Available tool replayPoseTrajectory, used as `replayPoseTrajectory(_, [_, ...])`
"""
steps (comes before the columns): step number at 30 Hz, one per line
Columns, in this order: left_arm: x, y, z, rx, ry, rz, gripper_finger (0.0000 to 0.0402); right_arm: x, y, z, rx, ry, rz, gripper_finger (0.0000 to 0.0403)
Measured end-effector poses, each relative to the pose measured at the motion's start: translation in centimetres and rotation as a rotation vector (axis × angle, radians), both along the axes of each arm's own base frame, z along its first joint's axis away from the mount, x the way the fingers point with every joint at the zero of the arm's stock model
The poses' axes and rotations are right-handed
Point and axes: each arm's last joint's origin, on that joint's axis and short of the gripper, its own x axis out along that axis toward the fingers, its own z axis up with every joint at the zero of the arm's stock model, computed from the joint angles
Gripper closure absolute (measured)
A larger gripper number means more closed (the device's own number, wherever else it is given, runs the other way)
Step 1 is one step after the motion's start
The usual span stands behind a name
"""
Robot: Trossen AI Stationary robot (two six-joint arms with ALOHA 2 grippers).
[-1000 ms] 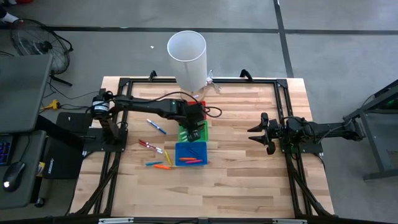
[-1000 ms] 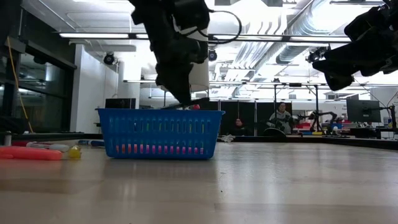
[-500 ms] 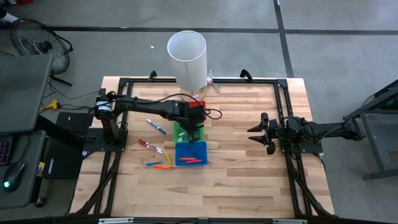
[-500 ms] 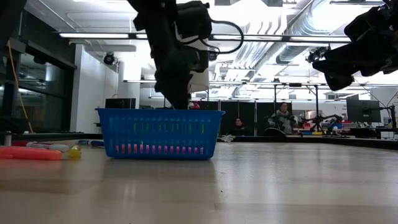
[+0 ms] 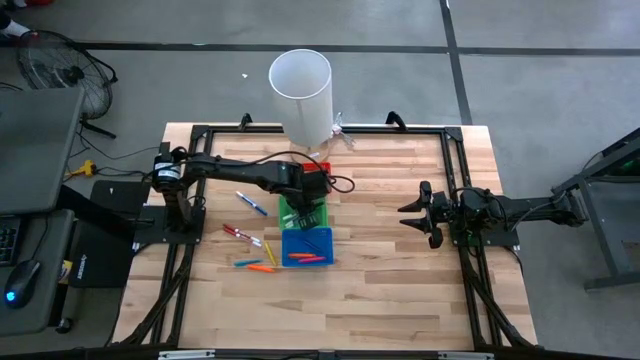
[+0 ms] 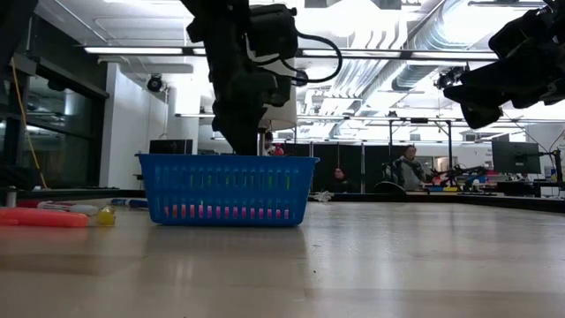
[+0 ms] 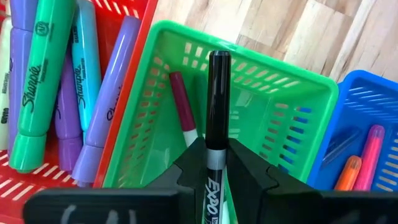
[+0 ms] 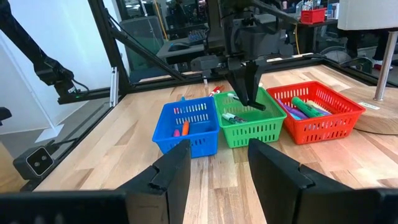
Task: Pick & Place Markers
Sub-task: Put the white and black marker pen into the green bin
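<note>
Three bins stand in a row at mid-table: blue, green and red. My left gripper hangs over the green bin, shut on a black marker. A maroon marker lies in the green bin. Green, purple and blue markers fill the red bin, and orange and pink ones lie in the blue bin. More markers lie loose on the table left of the bins. My right gripper waits open at the table's right side. My left gripper pinches the black marker's barrel at its printed label between its two fingers. The fingers come steeply from above, and the marker lies across them, close to level. Its black end sticks out past the fingertips, sideways over the green bin.
A tall white cylinder stands at the table's far edge behind the bins. A black frame runs round the work area. Bare wood lies between the bins and my right gripper.
My left gripper has sunk a little over the green bin and tipped more steeply downward, carrying the black marker with it. In the low view its fingertips and the marker have dropped behind the blue bin's rim.
</note>
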Motion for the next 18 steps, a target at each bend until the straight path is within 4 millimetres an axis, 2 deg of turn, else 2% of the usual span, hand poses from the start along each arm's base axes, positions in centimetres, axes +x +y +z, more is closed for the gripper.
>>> replayPoseTrajectory(18, [-0.11, 0.00, -0.04, 0.000, 0.012, 0.013, 0.0346, 0.00, 0.00, 0.00, 0.000, 0.000, 0.000, 0.0253])
